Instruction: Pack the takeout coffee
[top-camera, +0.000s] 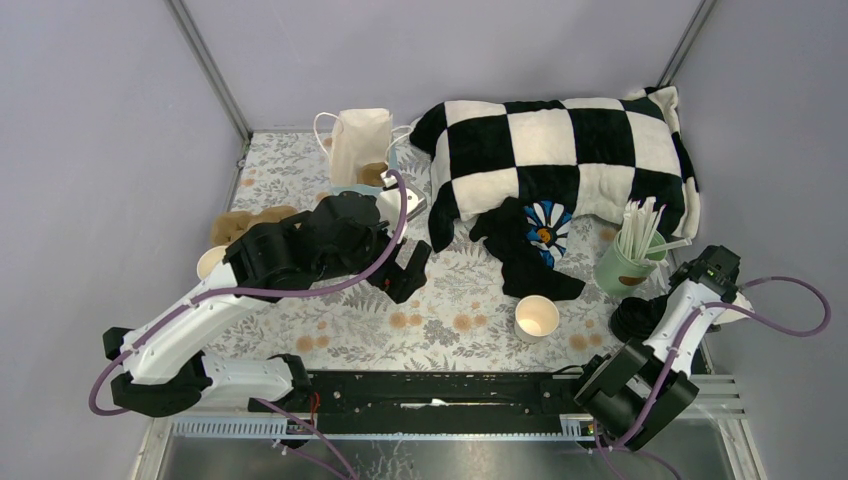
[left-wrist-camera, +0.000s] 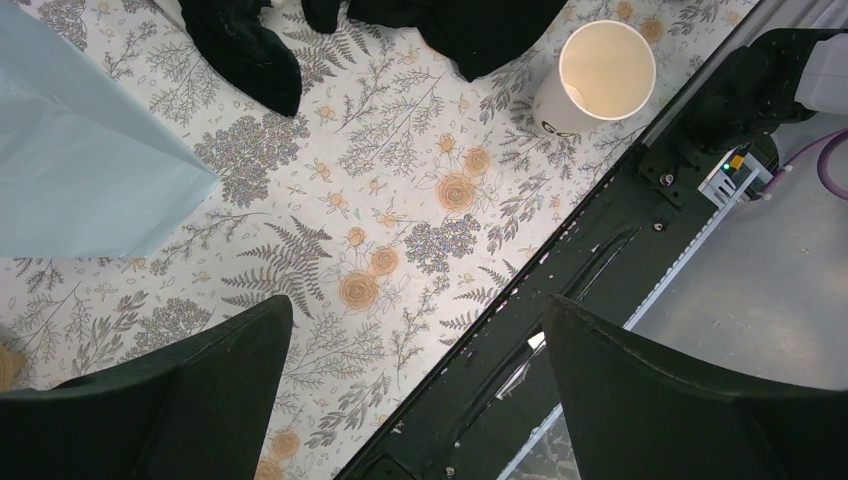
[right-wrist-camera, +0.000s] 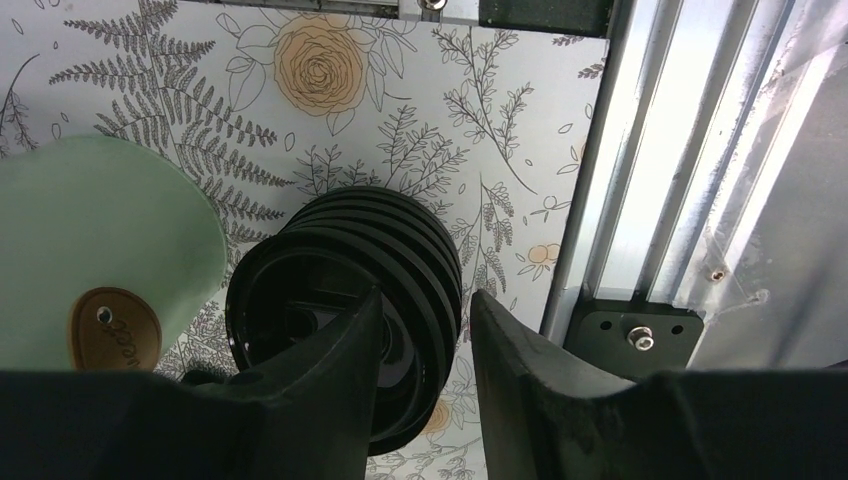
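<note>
The takeout coffee cup (top-camera: 537, 317), cream-white and lidless, stands upright on the floral cloth near the front rail; the left wrist view has it (left-wrist-camera: 600, 75) at the top right. My left gripper (top-camera: 405, 270) hangs open above the cloth left of the cup, nothing between its fingers (left-wrist-camera: 415, 305). My right gripper (top-camera: 648, 312) is down at a stack of black lids (top-camera: 628, 322) at the right edge. In the right wrist view its jaws (right-wrist-camera: 428, 297) straddle the rim of the lid stack (right-wrist-camera: 340, 240): one finger inside the top lid, the other outside with a sliver of cloth showing between.
A mint-green cup of white straws (top-camera: 625, 268) stands just beside the lids (right-wrist-camera: 100, 250). A checkered blanket (top-camera: 560, 140) and black cloth (top-camera: 520, 250) fill the back right. A cream bag (top-camera: 360, 140) stands at the back, a pale blue bag (left-wrist-camera: 80, 150) by the left gripper, nested cups (top-camera: 210, 262) at left.
</note>
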